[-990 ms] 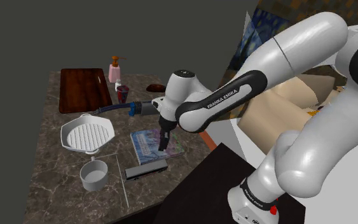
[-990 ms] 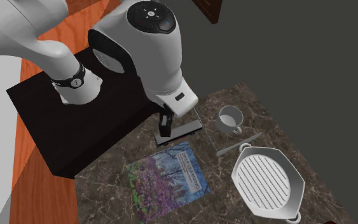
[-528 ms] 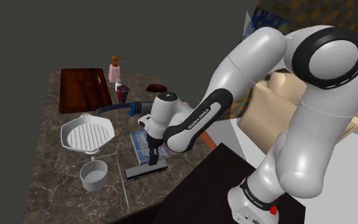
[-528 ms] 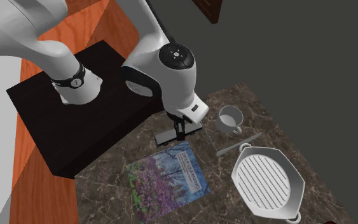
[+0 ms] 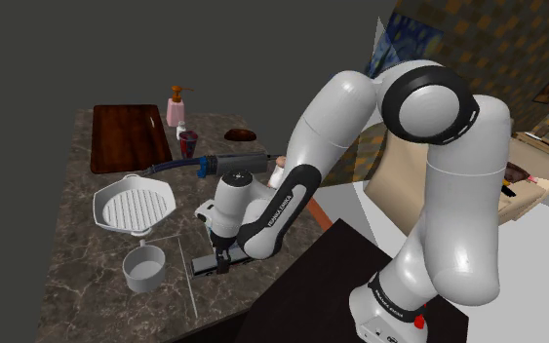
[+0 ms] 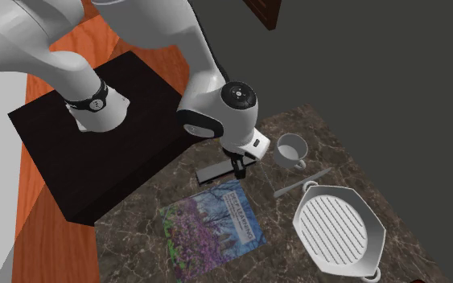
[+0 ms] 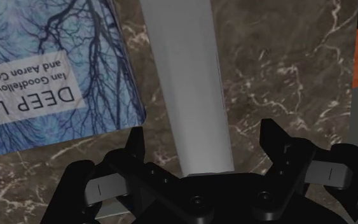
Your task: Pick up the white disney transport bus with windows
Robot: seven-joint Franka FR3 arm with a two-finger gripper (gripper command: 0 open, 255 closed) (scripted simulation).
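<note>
My black two-finger gripper (image 7: 204, 135) straddles the long plain grey bus block (image 7: 182, 76), jaws apart and not touching it; closing off-centre could twist it free.

You are looking at a countertop (image 7: 285, 70) showing as dark brown stone, smooth and veined in white. The bus (image 7: 190, 89) is rendering plain grey, smooth and matt, its material unclear. The book (image 7: 50, 63) is showing a printed paper cover. The gripper (image 7: 204, 133) is reading as matt black, the arm (image 5: 457, 195) as glossy white. The board (image 5: 129, 136) is showing dark, polished wood; the grill pan (image 5: 133, 205) is appearing white and ridged.
</note>
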